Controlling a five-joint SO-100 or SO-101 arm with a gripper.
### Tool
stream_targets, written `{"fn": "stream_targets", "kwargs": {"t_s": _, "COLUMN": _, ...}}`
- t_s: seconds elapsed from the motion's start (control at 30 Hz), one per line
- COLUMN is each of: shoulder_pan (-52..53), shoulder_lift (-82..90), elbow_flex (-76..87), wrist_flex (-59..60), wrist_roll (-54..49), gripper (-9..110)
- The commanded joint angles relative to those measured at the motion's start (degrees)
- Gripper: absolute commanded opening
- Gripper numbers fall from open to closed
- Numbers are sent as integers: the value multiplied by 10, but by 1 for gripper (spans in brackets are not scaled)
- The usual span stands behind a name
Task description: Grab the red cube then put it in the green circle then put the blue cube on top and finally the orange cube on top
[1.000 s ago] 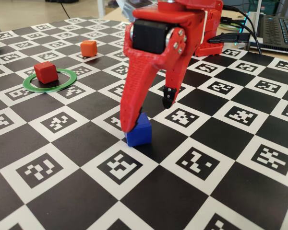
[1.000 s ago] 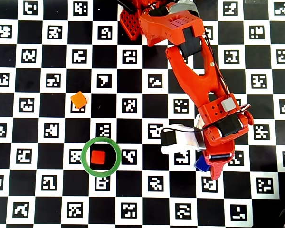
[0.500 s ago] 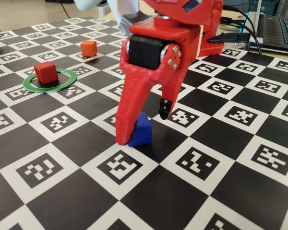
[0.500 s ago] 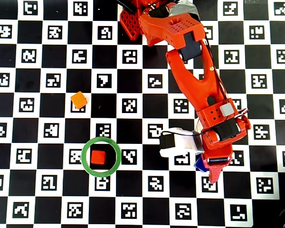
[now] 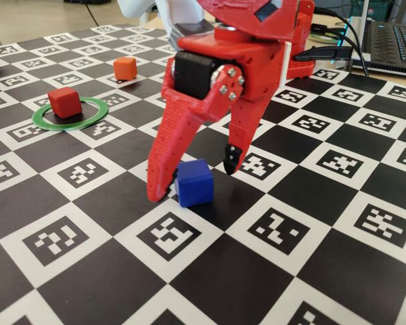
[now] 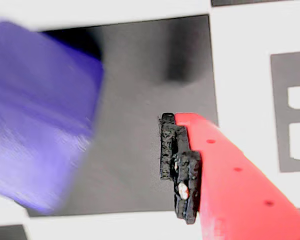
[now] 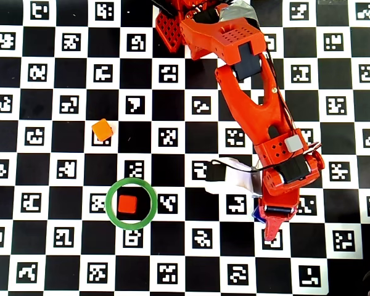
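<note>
The blue cube [image 5: 193, 181] lies flat on a black square of the mat. My red gripper [image 5: 193, 179] is open and straddles it: the long finger stands on the mat at its left, and the black-tipped finger hangs just off its right. In the wrist view the cube [image 6: 40, 115] is a blurred block left of the black finger pad [image 6: 177, 165], with a gap between them. From overhead only a sliver of the cube [image 7: 258, 214] shows beside the gripper [image 7: 266, 223]. The red cube [image 5: 64, 101] [image 7: 128, 204] sits inside the green circle [image 5: 68, 126] [image 7: 131, 181]. The orange cube [image 5: 125, 68] [image 7: 102, 130] lies behind it.
The table is covered by a checkerboard mat [image 5: 277, 271] printed with markers. The arm's red base [image 7: 172, 28] stands at the far edge. A laptop [image 5: 392, 40] and cables lie beyond the mat at the back right. A white wrist module [image 7: 234, 182] sticks out to the left.
The gripper's long finger has slid off the blue cube to its left side. The cube, tipped up half a second ago, now lies flat between the fingers.
</note>
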Motion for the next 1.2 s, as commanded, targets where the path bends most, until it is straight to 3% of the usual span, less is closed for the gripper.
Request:
{"fn": "stream_targets", "kwargs": {"t_s": 0.0, "shoulder_pan": 11, "shoulder_lift": 29, "elbow_flex": -52, "wrist_flex": -6, "wrist_roll": 35, "gripper": 48}}
{"fn": "stream_targets", "kwargs": {"t_s": 0.63, "shoulder_pan": 14, "shoulder_lift": 34, "elbow_flex": -38, "wrist_flex": -36, "wrist_roll": 178, "gripper": 47}}
{"fn": "stream_targets", "kwargs": {"t_s": 0.93, "shoulder_pan": 13, "shoulder_lift": 28, "elbow_flex": -35, "wrist_flex": -47, "wrist_roll": 191, "gripper": 45}}
{"fn": "stream_targets", "kwargs": {"t_s": 1.17, "shoulder_pan": 14, "shoulder_lift": 27, "elbow_flex": -33, "wrist_flex": -52, "wrist_roll": 185, "gripper": 37}}
